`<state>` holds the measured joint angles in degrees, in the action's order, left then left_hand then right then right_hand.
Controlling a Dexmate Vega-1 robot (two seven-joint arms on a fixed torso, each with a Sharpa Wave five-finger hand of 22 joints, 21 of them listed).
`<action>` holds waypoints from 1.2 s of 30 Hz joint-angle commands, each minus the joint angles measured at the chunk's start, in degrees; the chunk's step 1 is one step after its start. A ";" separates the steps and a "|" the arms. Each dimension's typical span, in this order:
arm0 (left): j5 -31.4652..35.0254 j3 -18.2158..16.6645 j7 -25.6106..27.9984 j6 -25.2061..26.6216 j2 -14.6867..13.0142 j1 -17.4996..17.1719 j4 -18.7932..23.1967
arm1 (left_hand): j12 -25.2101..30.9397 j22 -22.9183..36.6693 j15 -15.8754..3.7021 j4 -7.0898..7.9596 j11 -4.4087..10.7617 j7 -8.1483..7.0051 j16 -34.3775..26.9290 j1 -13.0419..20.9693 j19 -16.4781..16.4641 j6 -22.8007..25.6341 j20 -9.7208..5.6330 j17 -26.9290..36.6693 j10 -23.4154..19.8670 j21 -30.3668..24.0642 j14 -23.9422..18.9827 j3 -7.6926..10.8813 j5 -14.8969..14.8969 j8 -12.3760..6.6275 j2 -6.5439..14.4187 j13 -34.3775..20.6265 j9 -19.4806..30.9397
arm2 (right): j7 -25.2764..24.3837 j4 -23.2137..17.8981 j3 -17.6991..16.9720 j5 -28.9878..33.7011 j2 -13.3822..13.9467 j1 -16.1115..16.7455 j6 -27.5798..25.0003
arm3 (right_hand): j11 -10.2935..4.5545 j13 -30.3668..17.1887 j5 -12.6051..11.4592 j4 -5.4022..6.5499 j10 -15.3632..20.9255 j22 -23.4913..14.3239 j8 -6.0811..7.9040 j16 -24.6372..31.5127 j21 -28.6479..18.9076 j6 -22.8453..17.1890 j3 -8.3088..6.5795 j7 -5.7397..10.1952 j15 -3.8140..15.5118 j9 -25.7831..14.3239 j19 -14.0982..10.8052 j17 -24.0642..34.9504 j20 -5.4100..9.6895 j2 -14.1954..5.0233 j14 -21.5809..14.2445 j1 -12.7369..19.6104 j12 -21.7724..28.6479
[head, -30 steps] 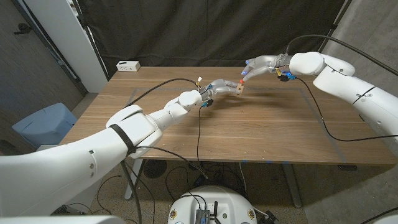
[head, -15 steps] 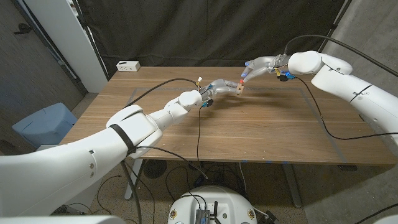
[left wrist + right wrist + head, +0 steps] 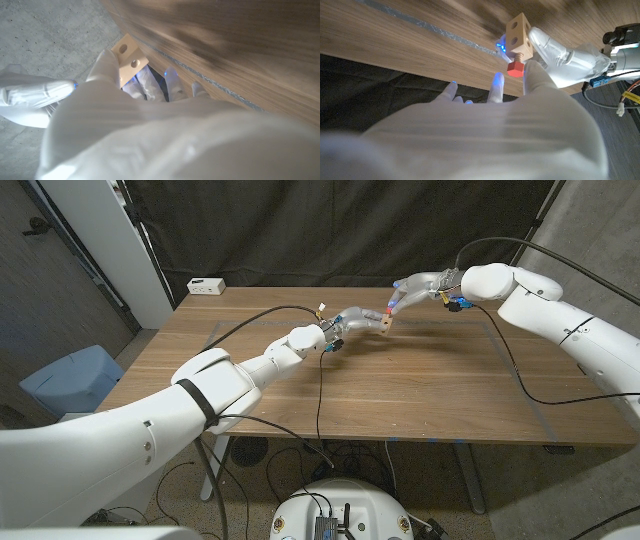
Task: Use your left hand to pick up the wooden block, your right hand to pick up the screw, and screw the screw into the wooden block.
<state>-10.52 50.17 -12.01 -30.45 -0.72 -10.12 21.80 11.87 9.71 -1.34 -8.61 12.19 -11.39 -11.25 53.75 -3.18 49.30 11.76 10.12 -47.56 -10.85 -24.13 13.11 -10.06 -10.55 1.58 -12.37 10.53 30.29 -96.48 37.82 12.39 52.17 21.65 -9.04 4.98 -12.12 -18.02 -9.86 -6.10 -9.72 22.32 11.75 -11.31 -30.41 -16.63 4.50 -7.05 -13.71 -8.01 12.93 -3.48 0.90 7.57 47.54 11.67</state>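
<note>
My left hand (image 3: 343,320) holds the wooden block (image 3: 383,326) above the table's far middle. In the left wrist view the block (image 3: 128,56) shows two round holes, with my fingers (image 3: 104,64) around it. The screw (image 3: 515,68), red-headed, stands with its shaft in the block (image 3: 519,33). My right hand (image 3: 415,285) hovers just beyond it. One right finger (image 3: 535,75) touches the side of the red head, and the other fingers are spread. The head is not pinched. The left hand (image 3: 565,55) also shows in the right wrist view, gripping the block.
A small white box (image 3: 206,285) sits at the wooden table's (image 3: 420,390) far left corner. Black cables run from both wrists across the tabletop. A dark curtain hangs behind the table, and a blue bin (image 3: 62,380) stands on the floor at left.
My right hand has stayed nearly in place over the block. The left hand and the block have stayed in place.
</note>
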 commanded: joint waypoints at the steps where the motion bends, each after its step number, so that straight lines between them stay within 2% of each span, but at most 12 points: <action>1: -0.02 -0.01 -0.39 -0.79 -0.29 -0.24 0.21 | 0.08 0.31 -0.21 0.28 -0.06 -0.15 -0.29 -0.28 0.05 0.52 -0.13 0.20 0.01 -0.14 -0.10 0.23 -0.29 -0.45 0.04 -0.12 0.23 | -0.46 -0.05 0.17 0.63 -0.24 0.29 -0.38 | -0.03 -0.17 -0.28 0.02 0.44 -0.23 0.57 0.57 -0.20 -1.09 -0.81 -0.10 0.10 -0.21 -0.55 0.27 0.15 -0.03 -0.31 0.72 0.30; 36: 0.42 -0.65 -1.13 -1.70 -1.06 -0.92 0.95 | 0.09 0.31 -0.21 0.32 -0.10 0.00 -0.33 -0.25 0.03 0.52 -0.03 0.21 0.08 -0.15 -0.16 0.25 -0.28 -0.40 0.13 -0.14 0.23 | 0.50 -1.69 0.32 1.02 -0.20 0.40 -1.00 | 0.08 -0.20 0.05 0.34 1.55 -0.23 3.11 0.94 -0.27 -4.56 -1.60 -0.29 0.06 -1.39 -1.36 0.46 0.49 0.60 -1.15 1.37 0.60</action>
<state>-10.24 49.65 -12.98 -31.99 -1.66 -10.89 22.57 11.87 9.71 -1.34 -8.48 12.19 -11.51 -11.25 53.75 -3.18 49.42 11.76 10.15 -47.56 -10.85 -24.13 13.24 -9.92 -10.61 1.58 -12.37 10.54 30.69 -97.79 38.10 13.32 52.04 21.95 -10.03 5.12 -12.11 -18.01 -9.64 -5.00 -9.72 25.03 12.30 -11.30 -34.31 -17.81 4.31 -6.75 -14.79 -8.97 13.19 -3.01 1.35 6.64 48.59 11.89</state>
